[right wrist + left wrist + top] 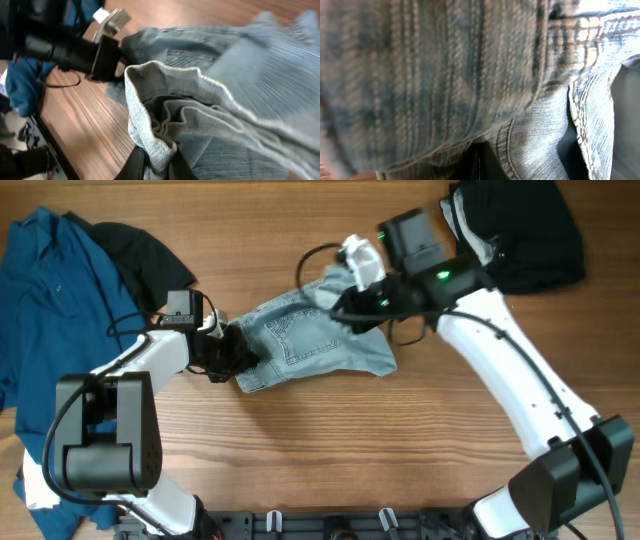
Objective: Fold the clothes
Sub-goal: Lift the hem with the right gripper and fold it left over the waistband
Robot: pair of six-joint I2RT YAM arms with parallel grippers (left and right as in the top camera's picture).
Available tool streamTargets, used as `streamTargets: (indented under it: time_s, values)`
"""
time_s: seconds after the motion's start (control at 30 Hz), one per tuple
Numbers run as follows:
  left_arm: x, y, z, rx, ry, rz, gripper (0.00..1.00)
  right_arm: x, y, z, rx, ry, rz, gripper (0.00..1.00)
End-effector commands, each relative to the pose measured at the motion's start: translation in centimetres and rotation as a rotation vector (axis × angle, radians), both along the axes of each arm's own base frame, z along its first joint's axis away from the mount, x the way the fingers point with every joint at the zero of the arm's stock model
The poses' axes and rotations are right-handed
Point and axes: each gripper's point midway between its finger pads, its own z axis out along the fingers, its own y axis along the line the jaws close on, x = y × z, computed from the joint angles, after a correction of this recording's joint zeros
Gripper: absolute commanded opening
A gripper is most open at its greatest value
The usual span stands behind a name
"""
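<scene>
Pale blue denim shorts (310, 345) lie half bunched at the middle of the wooden table. My left gripper (236, 358) is shut on their left edge; in the left wrist view denim (445, 75) fills the picture and the dark jaws (477, 167) are pressed together under it. My right gripper (347, 308) is shut on the shorts' upper right part and holds a fold above the table. In the right wrist view its black fingers (137, 162) pinch a rolled hem of the shorts (150, 115). The gripper (157, 159) sits at the bottom edge.
A royal-blue shirt (50, 300) is spread at the far left, with a black garment (140, 245) behind it. Another black garment (530, 230) lies at the back right. The left arm (65, 50) shows across the right wrist view. Bare wood (380, 440) runs along the front.
</scene>
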Motion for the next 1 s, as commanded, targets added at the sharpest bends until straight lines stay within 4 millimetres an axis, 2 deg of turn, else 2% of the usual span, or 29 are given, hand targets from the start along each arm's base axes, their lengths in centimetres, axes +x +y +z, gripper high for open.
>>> streamTargets:
  time_s: [0.0,0.1,0.23,0.33,0.57,0.67,0.7,0.8,0.83,0.87,0.97]
  values:
    - [-1.0,1.9,-3.4,0.130,0.071,0.031,0.04,-0.9,1.2,0.3,0.015,0.004,0.028,0.04]
    - [-0.9,1.9,-3.4,0.130,0.067,0.030,0.04,-1.9,3.2,1.0,0.062,-0.002,0.088,0.04]
    - [-0.9,1.9,-3.4,0.130,0.068,0.031,0.04,-3.0,6.8,1.7,0.102,-0.052,0.147,0.04]
    - [-0.9,1.9,-3.4,0.129,0.068,0.031,0.04,-3.5,8.5,1.6,0.115,-0.055,0.150,0.04]
    - [-0.8,1.9,-3.4,0.127,0.073,0.047,0.04,-4.3,10.4,-2.4,0.021,-0.023,0.175,0.04]
    - [-0.8,1.9,-3.4,0.127,0.073,0.047,0.04,-4.1,10.7,-3.2,0.017,-0.017,0.179,0.05]
    - [-0.8,1.9,-3.4,0.127,0.073,0.047,0.04,-4.0,10.9,-3.2,0.023,-0.025,0.179,0.14]
    - [-0.8,1.9,-3.4,0.127,0.072,0.047,0.04,-4.1,11.7,-2.2,0.067,-0.062,0.234,0.66]
    - [-0.8,1.9,-3.4,0.127,0.072,0.046,0.04,-4.1,11.7,-1.7,0.071,-0.077,0.250,0.79]
    - [-0.8,1.9,-3.4,0.127,0.072,0.046,0.04,-3.9,11.6,-1.1,0.068,-0.086,0.244,0.89]
    - [-0.8,1.9,-3.4,0.127,0.072,0.047,0.04,-2.6,9.5,1.3,0.017,-0.103,0.129,0.98]
